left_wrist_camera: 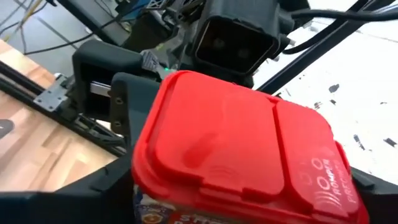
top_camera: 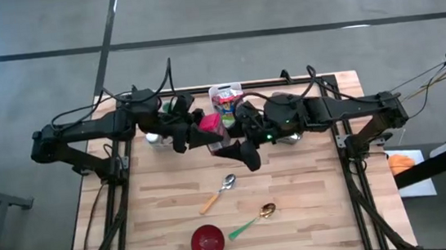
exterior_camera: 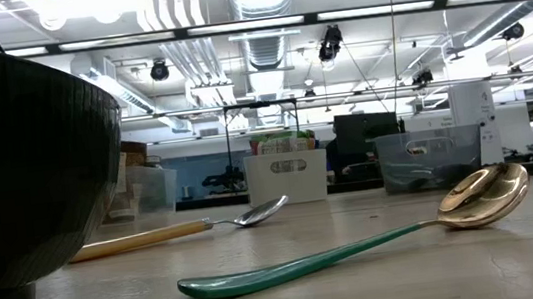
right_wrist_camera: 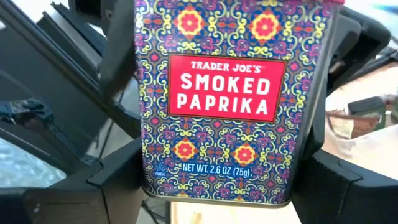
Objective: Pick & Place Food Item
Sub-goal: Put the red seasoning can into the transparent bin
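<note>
Smoked-paprika tin, blue patterned metal with a red plastic lid, fills both wrist views, held above the tabletop's far middle. Right claw clamps it, a dark finger pressed on each side of the tin. Left claw sits at the tin's other end, its dark fingers flanking the lid; whether they press it I cannot tell. Behind stands a white basket of packets. Nearer lie a wooden-handled steel spoon, a green-handled gold spoon and a small red bowl.
</note>
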{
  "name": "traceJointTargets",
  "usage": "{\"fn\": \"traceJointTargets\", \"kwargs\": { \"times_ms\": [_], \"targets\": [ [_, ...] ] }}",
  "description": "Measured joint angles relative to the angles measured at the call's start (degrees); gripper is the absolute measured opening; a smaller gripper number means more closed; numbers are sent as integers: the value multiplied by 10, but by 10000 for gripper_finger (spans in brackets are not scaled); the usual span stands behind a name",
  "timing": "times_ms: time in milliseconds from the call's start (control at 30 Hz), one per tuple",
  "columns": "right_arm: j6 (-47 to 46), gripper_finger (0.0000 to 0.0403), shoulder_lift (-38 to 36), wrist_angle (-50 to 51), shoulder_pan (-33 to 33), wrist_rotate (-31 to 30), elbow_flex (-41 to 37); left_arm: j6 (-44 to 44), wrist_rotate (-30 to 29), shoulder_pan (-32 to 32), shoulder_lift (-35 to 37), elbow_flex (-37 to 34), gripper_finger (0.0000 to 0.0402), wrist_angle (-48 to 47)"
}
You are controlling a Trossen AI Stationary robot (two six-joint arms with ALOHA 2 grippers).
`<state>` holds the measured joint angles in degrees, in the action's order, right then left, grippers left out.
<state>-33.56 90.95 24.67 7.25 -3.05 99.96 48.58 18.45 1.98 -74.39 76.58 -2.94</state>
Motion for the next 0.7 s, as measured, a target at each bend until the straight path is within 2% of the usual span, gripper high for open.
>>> {"fn": "traceJointTargets", "kwargs": {
  "times_ms": [133,267,333,500,700],
  "targets": [
    [-8,302,-1,20,0,1,1,10,-4,-1,0,0,319,-5],
    [10,301,0,48,0,5,1,72,3,0,0,0,374,-23],
    [27,299,1,57,0,14,0,108,12,0,0,0,388,-38],
    [31,299,1,65,0,31,0,121,17,-1,0,0,371,-55],
    [53,299,2,83,0,20,-1,160,19,0,0,0,392,-65]
  ]
}}
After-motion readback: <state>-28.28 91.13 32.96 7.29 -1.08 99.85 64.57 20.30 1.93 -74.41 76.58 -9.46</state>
